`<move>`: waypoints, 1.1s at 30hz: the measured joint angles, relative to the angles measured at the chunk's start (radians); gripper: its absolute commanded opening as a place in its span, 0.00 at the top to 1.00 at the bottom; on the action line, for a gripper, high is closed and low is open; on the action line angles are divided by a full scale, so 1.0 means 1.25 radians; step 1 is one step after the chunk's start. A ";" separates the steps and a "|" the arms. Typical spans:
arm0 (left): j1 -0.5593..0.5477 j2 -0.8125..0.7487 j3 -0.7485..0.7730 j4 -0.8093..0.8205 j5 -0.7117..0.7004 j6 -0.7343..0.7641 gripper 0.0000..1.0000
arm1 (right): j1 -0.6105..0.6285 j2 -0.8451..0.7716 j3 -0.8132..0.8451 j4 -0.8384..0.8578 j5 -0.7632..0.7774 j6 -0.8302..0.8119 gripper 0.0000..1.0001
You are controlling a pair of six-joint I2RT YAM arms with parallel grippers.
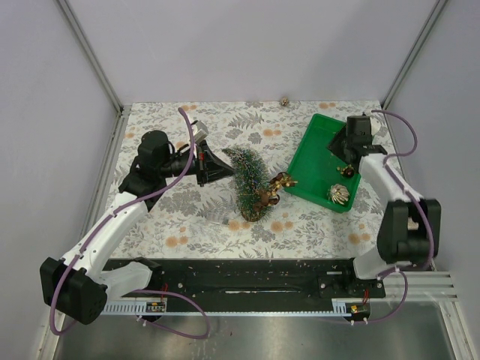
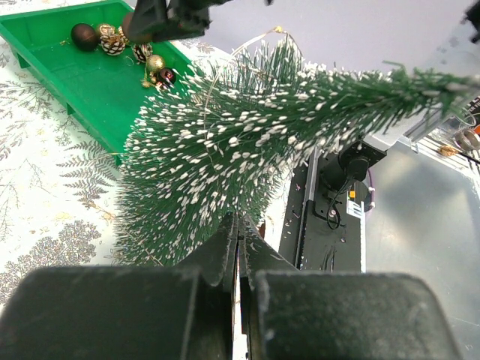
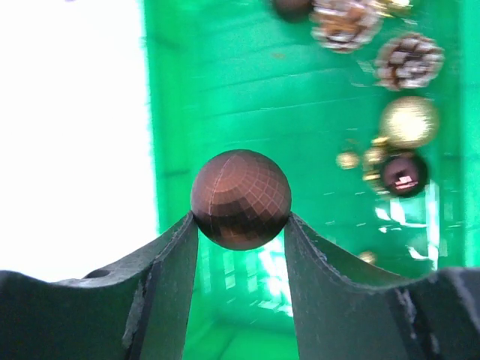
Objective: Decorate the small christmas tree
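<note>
Right gripper pinches a slick brown ball; left gripper, shut, noses the tree — light, springy, we judge — best held by its stem.

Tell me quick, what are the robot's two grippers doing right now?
Left gripper: shut tight against the small christmas tree; any grip cannot be told.
Right gripper: closed on a brown ball.

Top view: we can't see brown ball, right gripper hides it; small christmas tree base not visible either. Far edge: tiny obj too small to ID. R wrist view: top ornaments cropped by edge, blurry.
</note>
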 measured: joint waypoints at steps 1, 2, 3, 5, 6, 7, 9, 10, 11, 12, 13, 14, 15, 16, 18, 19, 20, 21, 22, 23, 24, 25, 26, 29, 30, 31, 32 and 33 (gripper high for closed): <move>0.000 0.000 0.000 0.001 0.000 0.000 1.00 | 0.014 -0.048 -0.014 0.007 -0.013 0.002 0.75; 0.000 -0.001 -0.002 0.002 0.000 -0.001 1.00 | 0.034 -0.106 -0.029 0.020 -0.029 0.007 0.75; 0.000 -0.002 -0.004 0.005 0.000 -0.002 1.00 | 0.054 -0.158 -0.039 0.030 -0.048 0.012 0.75; 0.000 -0.005 -0.009 0.007 0.000 -0.003 1.00 | 0.096 -0.250 -0.049 0.044 -0.081 0.023 0.76; 0.000 -0.005 -0.009 0.007 0.000 -0.005 1.00 | 0.117 -0.289 -0.053 0.050 -0.096 0.028 0.76; 0.000 -0.005 -0.009 0.009 0.000 -0.006 1.00 | 0.139 -0.323 -0.058 0.054 -0.110 0.032 0.76; 0.000 -0.005 -0.009 0.013 0.000 -0.009 1.00 | 0.182 -0.380 -0.067 0.056 -0.130 0.041 0.76; 0.000 -0.005 -0.009 0.015 0.000 -0.009 1.00 | 0.207 -0.404 -0.073 0.054 -0.132 0.045 0.76; 0.000 -0.006 -0.009 0.017 0.000 -0.012 1.00 | 0.231 -0.426 -0.078 0.051 -0.137 0.048 0.76; 0.000 -0.008 -0.009 0.018 0.000 -0.014 1.00 | 0.250 -0.441 -0.079 0.046 -0.140 0.049 0.76; 0.000 -0.009 -0.010 0.019 0.000 -0.015 1.00 | 0.277 -0.459 -0.079 0.039 -0.146 0.051 0.76; 0.000 -0.012 -0.011 0.022 0.000 -0.019 1.00 | 0.326 -0.496 -0.078 0.031 -0.160 0.054 0.76; 0.000 -0.012 -0.011 0.022 0.000 -0.019 1.00 | 0.328 -0.499 -0.078 0.031 -0.162 0.054 0.76; 0.000 -0.012 -0.011 0.023 0.000 -0.021 1.00 | 0.344 -0.504 -0.073 0.025 -0.163 0.055 0.77; 0.000 -0.014 -0.014 0.026 0.000 -0.023 1.00 | 0.371 -0.508 -0.063 0.015 -0.164 0.057 0.77; 0.000 -0.015 -0.016 0.026 0.000 -0.024 1.00 | 0.393 -0.511 -0.057 0.013 -0.167 0.057 0.77; 0.000 -0.015 -0.016 0.026 0.000 -0.027 1.00 | 0.410 -0.514 -0.053 0.013 -0.167 0.057 0.77; 0.000 -0.015 -0.018 0.027 0.000 -0.028 1.00 | 0.426 -0.517 -0.048 0.013 -0.170 0.057 0.77; 0.000 -0.015 -0.019 0.029 0.000 -0.029 1.00 | 0.436 -0.519 -0.044 0.013 -0.170 0.057 0.77; 0.000 -0.015 -0.020 0.030 0.000 -0.030 1.00 | 0.447 -0.522 -0.041 0.013 -0.171 0.058 0.77; 0.000 -0.015 -0.020 0.030 0.000 -0.031 1.00 | 0.458 -0.525 -0.040 0.015 -0.170 0.058 0.77; 0.000 -0.015 -0.021 0.030 0.000 -0.032 1.00 | 0.469 -0.527 -0.040 0.016 -0.170 0.060 0.77; 0.000 -0.015 -0.021 0.030 0.000 -0.033 1.00 | 0.481 -0.529 -0.040 0.016 -0.169 0.061 0.77; 0.000 -0.015 -0.021 0.031 0.000 -0.033 1.00 | 0.520 -0.529 -0.040 0.015 -0.170 0.061 0.77; 0.000 -0.015 -0.021 0.031 0.000 -0.033 1.00 | 0.528 -0.529 -0.040 0.016 -0.170 0.061 0.77; 0.000 -0.015 -0.021 0.031 0.000 -0.034 1.00 | 0.536 -0.529 -0.040 0.016 -0.169 0.061 0.77; 0.000 -0.015 -0.022 0.031 0.000 -0.034 1.00 | 0.540 -0.530 -0.040 0.016 -0.169 0.061 0.77; 0.000 -0.015 -0.023 0.033 0.000 -0.034 1.00 | 0.545 -0.532 -0.040 0.016 -0.168 0.061 0.77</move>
